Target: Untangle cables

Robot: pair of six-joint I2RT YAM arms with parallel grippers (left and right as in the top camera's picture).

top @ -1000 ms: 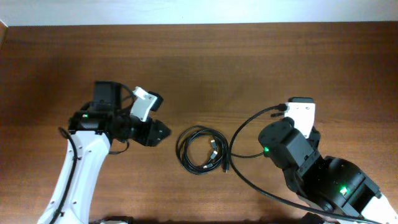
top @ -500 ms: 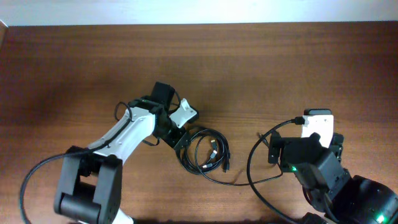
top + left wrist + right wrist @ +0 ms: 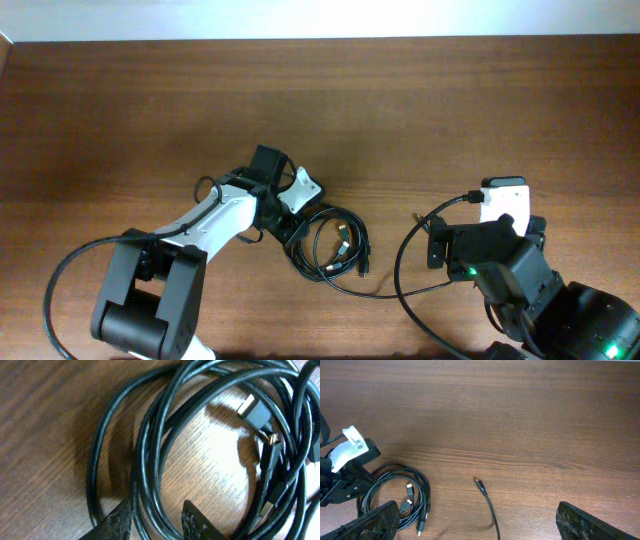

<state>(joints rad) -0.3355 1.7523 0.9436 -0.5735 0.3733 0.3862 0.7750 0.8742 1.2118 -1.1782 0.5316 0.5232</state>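
Brown wooden table (image 3: 420, 110) below a pale wall strip (image 3: 300, 18), with the coiled cables (image 3: 330, 245) at centre. The left wrist view shows the left gripper (image 3: 156, 519) partly open astride coil strands. The right wrist view shows the right gripper (image 3: 475, 517) spread wide and empty, near a loose plug tip (image 3: 477, 480).

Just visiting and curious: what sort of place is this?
Likely a robotics lab bench: the left arm and right arm flank a coil of black cables on a wooden table.
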